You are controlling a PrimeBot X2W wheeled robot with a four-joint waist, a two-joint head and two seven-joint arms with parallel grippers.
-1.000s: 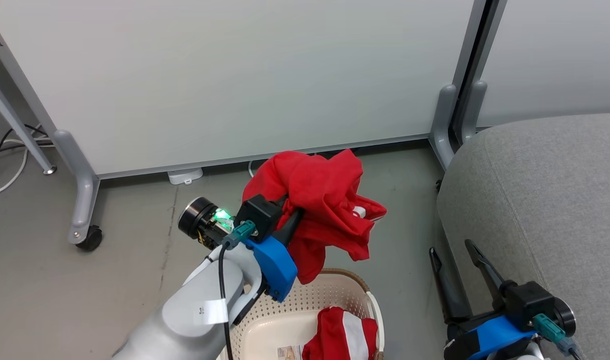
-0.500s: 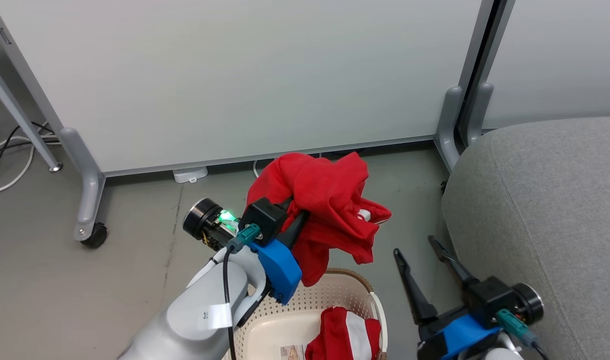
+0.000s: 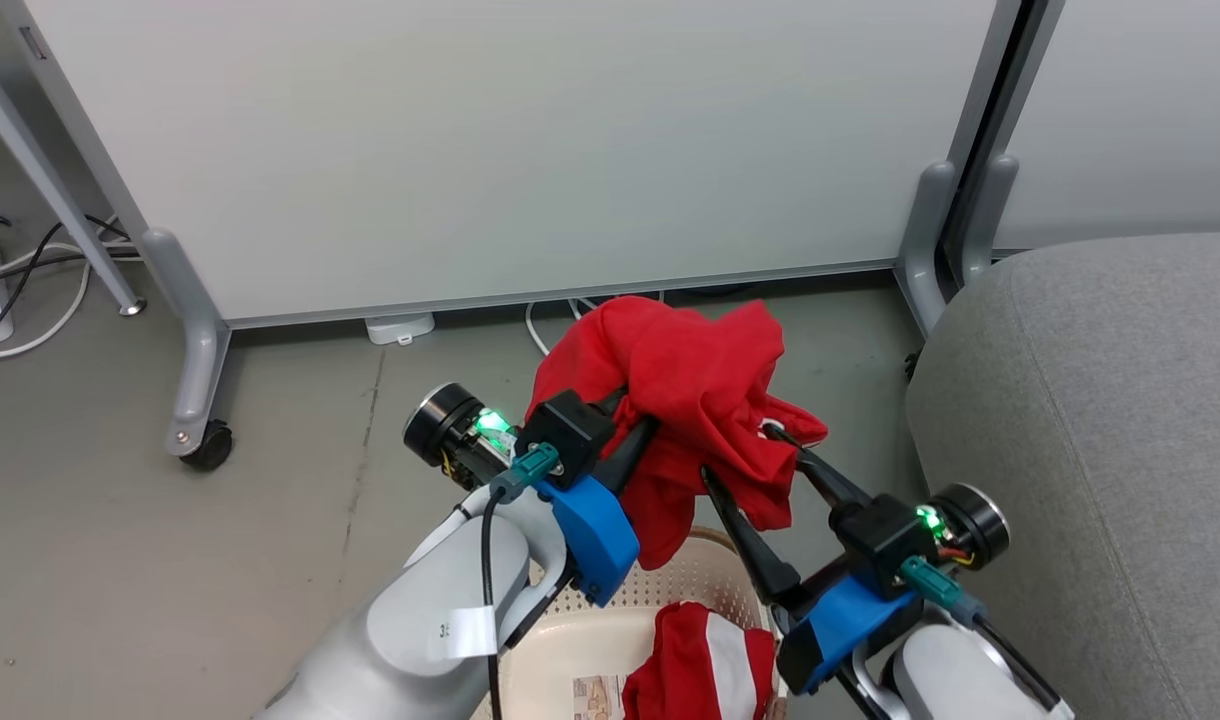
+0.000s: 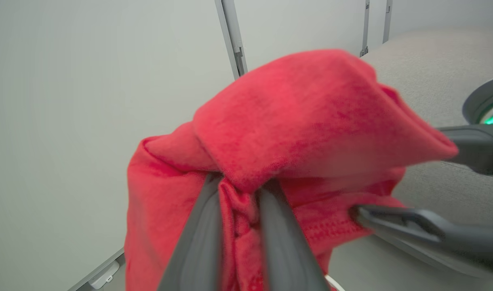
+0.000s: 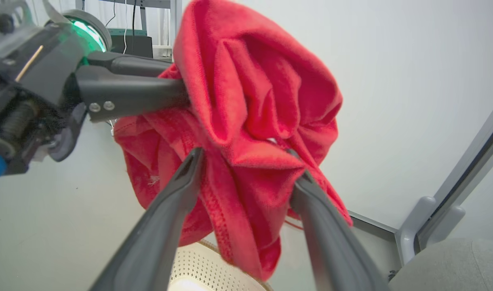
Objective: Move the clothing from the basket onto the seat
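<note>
Floor point(image 3: 100, 560) below left arm point(image 3: 420, 630), clothing point(image 3: 690, 380) aloft

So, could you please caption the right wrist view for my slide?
Open right gripper straddles the plain red garment pinched by the left gripper above the basket.

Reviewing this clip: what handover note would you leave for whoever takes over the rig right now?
The left hand is shut on the plain red garment, holding it up above the basket.
The right hand is open, its fingers straddling a hanging fold of the same garment, not clamped.
The striped garment lies in the basket.
The seat is to the robot's right, with no garment on the part in view.
Done: one garment lifted out.
Left: carry it to the seat and release it, then fetch the striped one.
</note>
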